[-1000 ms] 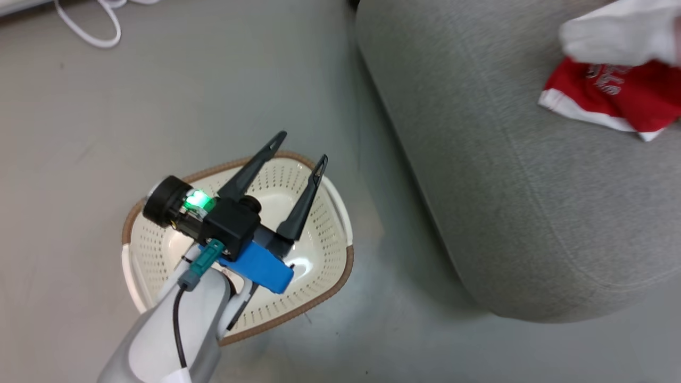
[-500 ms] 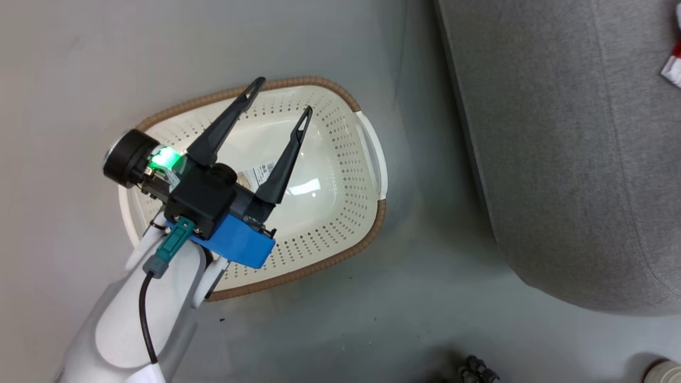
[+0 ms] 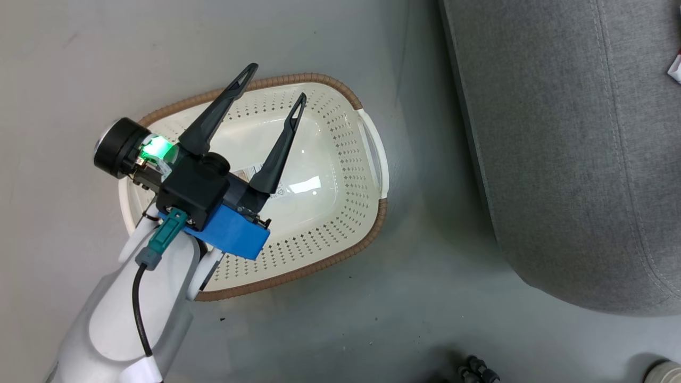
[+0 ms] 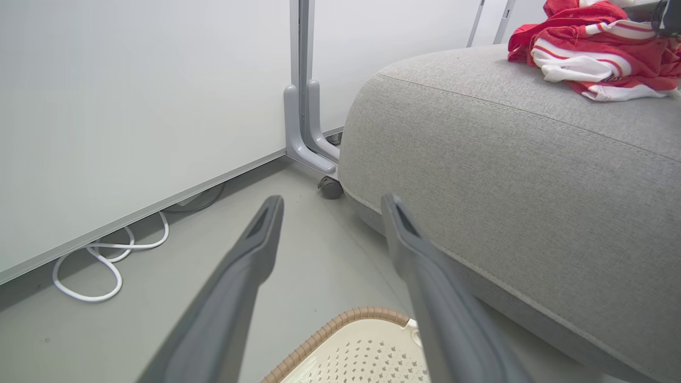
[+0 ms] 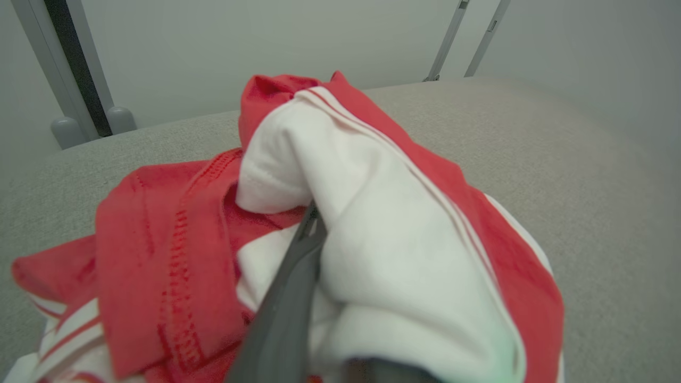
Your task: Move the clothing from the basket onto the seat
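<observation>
Clothing sits heaped on the seat and the basket looks empty, so I judge the move all but done. My left gripper hangs over the basket, jaws spread. The right gripper is buried in the clothing, and its jaws are nearly shut, though I cannot tell whether they are starting to open.

The left gripper is held above the basket, its two dark fingers spread wide apart and nothing caught between them. A green light is lit on the wrist, and a blue housing is seen just behind the fingers. The basket is set on the grey floor – no garment lies in it, and only a label sticker is seen on its bottom. The seat is placed to the right, apart from the basket. A scrap of the clothing is cut off by the right edge, on the seat.
</observation>
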Available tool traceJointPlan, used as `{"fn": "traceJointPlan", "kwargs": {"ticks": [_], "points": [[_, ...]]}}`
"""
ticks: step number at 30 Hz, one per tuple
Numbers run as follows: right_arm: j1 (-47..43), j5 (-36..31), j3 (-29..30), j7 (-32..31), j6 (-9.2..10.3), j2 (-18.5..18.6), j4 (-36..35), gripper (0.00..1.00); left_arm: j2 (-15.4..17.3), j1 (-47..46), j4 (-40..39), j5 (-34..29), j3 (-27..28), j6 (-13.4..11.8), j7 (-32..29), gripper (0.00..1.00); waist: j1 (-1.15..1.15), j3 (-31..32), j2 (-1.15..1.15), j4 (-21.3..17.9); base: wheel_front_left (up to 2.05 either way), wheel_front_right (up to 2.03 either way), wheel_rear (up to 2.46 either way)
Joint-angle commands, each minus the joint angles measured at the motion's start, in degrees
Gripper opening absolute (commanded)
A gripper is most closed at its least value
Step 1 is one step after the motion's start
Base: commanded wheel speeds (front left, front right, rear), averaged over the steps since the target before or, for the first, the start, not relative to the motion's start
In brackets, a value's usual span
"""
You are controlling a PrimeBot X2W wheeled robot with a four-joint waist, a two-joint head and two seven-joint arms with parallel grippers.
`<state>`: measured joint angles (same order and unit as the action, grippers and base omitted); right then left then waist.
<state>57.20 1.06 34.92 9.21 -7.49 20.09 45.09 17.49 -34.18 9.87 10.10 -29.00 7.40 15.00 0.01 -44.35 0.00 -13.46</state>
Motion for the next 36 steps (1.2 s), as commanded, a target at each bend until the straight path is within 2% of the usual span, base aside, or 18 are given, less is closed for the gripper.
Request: {"fn": "traceJointPlan", "kwargs": {"ticks": [1, 2, 15, 21, 28, 36], "points": [[0.4, -0.5, 0.1, 0.3, -0.01, -0.1, 0.4, 0.89, 0.0, 0.4, 0.2, 0.3, 0.1, 0.1, 0.3, 1.0, -0.01, 0.3, 0.0, 0.0, 0.0, 0.0, 0.0], [0.6, -0.9, 0.2, 0.5, -0.01, -0.3, 0.9, 1.0, -0.1, 0.6, 0.3, 0.4, 0.2, 0.1, 0.3, 1.0, -0.01, 0.7, 0.0, -0.1, 0.0, 0.0, 0.0], [0.2, -1.8, -0.6, 1.3, -0.01, 0.4, 3.1, 1.0, -0.9, 0.9, 1.4, 0.5, 0.1, 0.1, 0.3, 1.0, -0.01, 2.3, 0.0, 0.1, 0.0, 0.0, 0.0], [-1.9, -2.5, -1.9, 2.1, -0.01, 0.8, 3.6, 1.0, -2.6, 1.8, 2.3, 1.0, 0.3, 0.1, 0.3, 1.0, -0.01, 5.2, 0.0, 1.0, 0.0, 0.0, 0.0], [-7.3, -2.7, -4.3, 3.3, -0.01, 1.4, 1.9, 1.0, -5.5, 5.0, 4.2, 2.3, 1.7, 0.1, 0.3, 1.0, -0.01, 11.7, 0.0, 3.2, 0.0, 0.0, 0.0], [-17.5, -0.7, -8.4, 2.7, -0.01, -0.4, -4.5, 1.0, -9.0, 10.9, 6.9, 3.3, 3.7, 0.1, 0.3, 1.0, -0.01, 21.4, 0.0, 6.5, 0.0, 0.0, 0.0]]}}
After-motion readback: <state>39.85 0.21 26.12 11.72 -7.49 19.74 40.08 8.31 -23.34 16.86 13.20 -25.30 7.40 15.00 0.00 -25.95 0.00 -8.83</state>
